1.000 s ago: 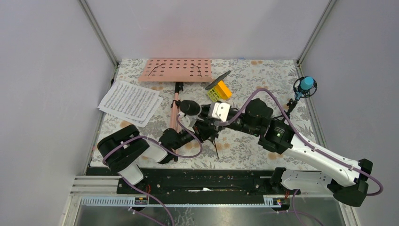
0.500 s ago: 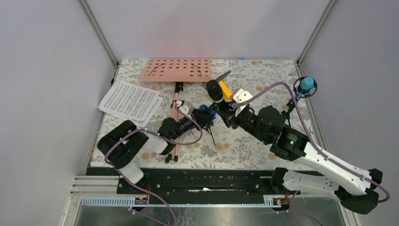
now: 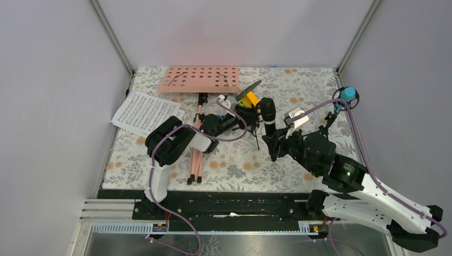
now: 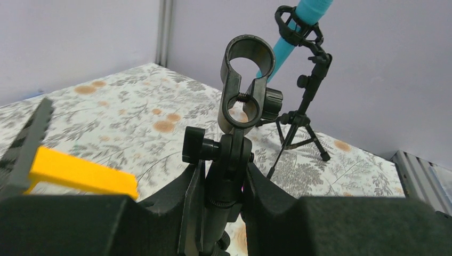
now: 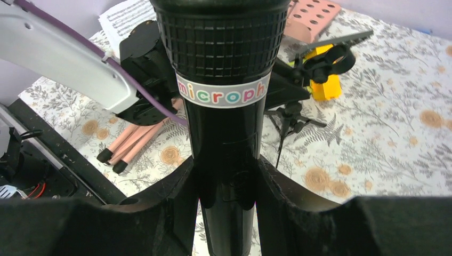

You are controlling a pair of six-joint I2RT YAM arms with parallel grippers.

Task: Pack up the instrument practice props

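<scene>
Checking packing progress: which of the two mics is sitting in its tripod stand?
The blue mic, clipped in its tripod stand at the far right; the black mic is held in the right gripper.

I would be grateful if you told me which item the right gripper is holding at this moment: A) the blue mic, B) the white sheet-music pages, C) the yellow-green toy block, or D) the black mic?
D: in the right wrist view the right gripper is clamped around the body of the black mic, while the blue mic stands apart near the far right corner.
</scene>
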